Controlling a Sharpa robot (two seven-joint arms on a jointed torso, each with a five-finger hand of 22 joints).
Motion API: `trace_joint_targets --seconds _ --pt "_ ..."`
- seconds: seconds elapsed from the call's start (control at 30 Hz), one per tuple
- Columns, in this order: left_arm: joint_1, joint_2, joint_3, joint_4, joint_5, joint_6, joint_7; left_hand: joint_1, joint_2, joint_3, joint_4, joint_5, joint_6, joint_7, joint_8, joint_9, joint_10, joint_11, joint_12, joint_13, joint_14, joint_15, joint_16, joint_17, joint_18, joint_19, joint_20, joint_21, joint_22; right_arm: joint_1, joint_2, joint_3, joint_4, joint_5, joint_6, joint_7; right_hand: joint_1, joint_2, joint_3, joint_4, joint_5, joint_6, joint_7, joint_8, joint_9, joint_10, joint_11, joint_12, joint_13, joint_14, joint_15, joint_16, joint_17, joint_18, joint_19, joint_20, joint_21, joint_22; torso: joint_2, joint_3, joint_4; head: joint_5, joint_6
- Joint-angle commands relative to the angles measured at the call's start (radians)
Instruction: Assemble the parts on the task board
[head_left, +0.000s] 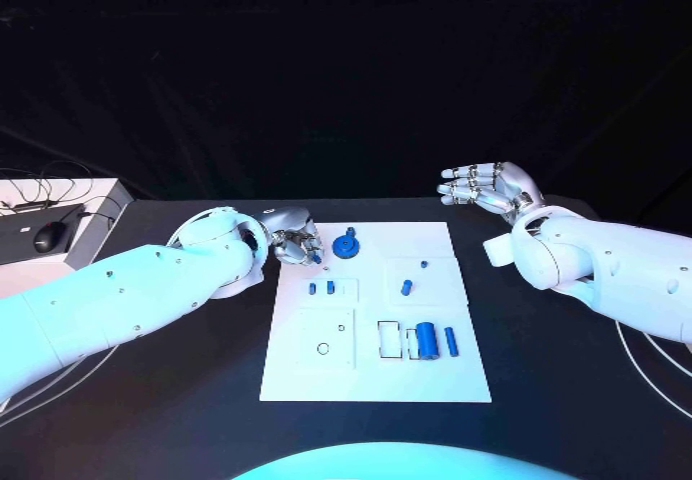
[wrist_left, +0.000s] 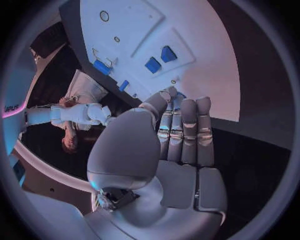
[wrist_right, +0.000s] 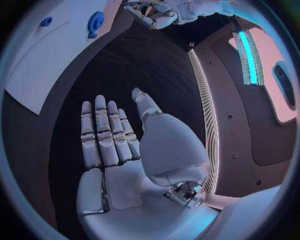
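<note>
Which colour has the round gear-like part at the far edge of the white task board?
Blue; the round gear-like part shows best in the head view.

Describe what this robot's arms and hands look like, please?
Both arms are smooth, glossy white shells with rounded segments and small dark screw dots. The left arm has a thin pale cable trailing below it; pale cables also trail beside the right arm. The left hand and right hand are silver metal, human-shaped, with segmented fingers and a broad, smooth thumb base.
</note>
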Motion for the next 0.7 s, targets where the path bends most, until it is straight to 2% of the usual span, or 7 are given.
trace_joint_targets --seconds 0.03,0.2,0.47,0.7 --pt "0.000 0.011 -0.007 -0.013 -0.019 0.014 0.004 -0.002 0.005 -0.005 0.001 0.001 0.010 0.002 0.003 0.003 0.005 0.001 -0.001 0.000 0.004 0.000 -0.004 0.001 0.010 0.000 -0.003 -0.004 0.014 0.000 0.000 0.001 0.001 -0.005 0.008 0.007 -0.005 0.005 0.005 0.000 0.003 0.006 0.004 -0.006 -0.001 0.005 0.000 -0.006 -0.001 0.000 -0.002 -0.004 -0.001 -0.006 -0.004 -0.003 -0.002 0.000 0.000 0.0001 -0.0009 0.002 0.000" --pt "-0.003 0.023 -0.016 -0.030 -0.031 -0.003 0.010 -0.001 0.005 -0.005 0.001 0.001 0.011 0.002 0.003 0.003 0.005 0.001 -0.001 0.000 0.005 0.000 -0.005 0.003 0.010 0.001 -0.003 -0.005 0.014 0.000 -0.001 0.001 0.003 -0.006 0.007 0.007 -0.005 0.005 0.005 0.000 0.003 0.006 0.004 -0.006 -0.001 0.005 0.000 -0.006 -0.001 0.000 -0.002 -0.004 -0.001 -0.006 -0.004 -0.003 -0.002 0.000 0.001 0.0002 -0.0018 -0.003 -0.003" --pt "-0.004 0.035 -0.019 -0.045 -0.035 -0.013 0.014 -0.001 0.005 -0.006 0.002 0.001 0.013 0.002 0.003 0.003 0.007 0.000 -0.001 0.000 0.007 -0.001 -0.005 0.004 0.011 0.003 -0.002 -0.006 0.014 0.000 -0.001 0.001 0.003 -0.006 0.007 0.007 -0.005 0.005 0.005 0.000 0.003 0.006 0.004 -0.006 -0.001 0.005 0.000 -0.006 -0.001 0.000 -0.002 -0.004 -0.001 -0.006 -0.004 -0.003 -0.002 0.000 0.000 0.0014 0.0003 -0.003 -0.003" --pt "-0.005 0.048 -0.021 -0.053 -0.036 -0.020 0.019 -0.001 0.005 -0.007 0.004 0.001 0.013 0.002 0.003 0.003 0.007 0.000 -0.001 0.000 0.008 -0.001 -0.007 0.006 0.012 0.004 -0.001 -0.007 0.014 0.000 0.001 0.001 0.003 -0.006 0.008 0.007 -0.005 0.005 0.005 0.000 0.003 0.006 0.004 -0.006 -0.001 0.005 0.000 -0.006 -0.001 0.000 -0.002 -0.004 -0.001 -0.006 -0.004 -0.003 -0.002 0.000 0.000 0.0008 -0.0016 -0.002 -0.001"
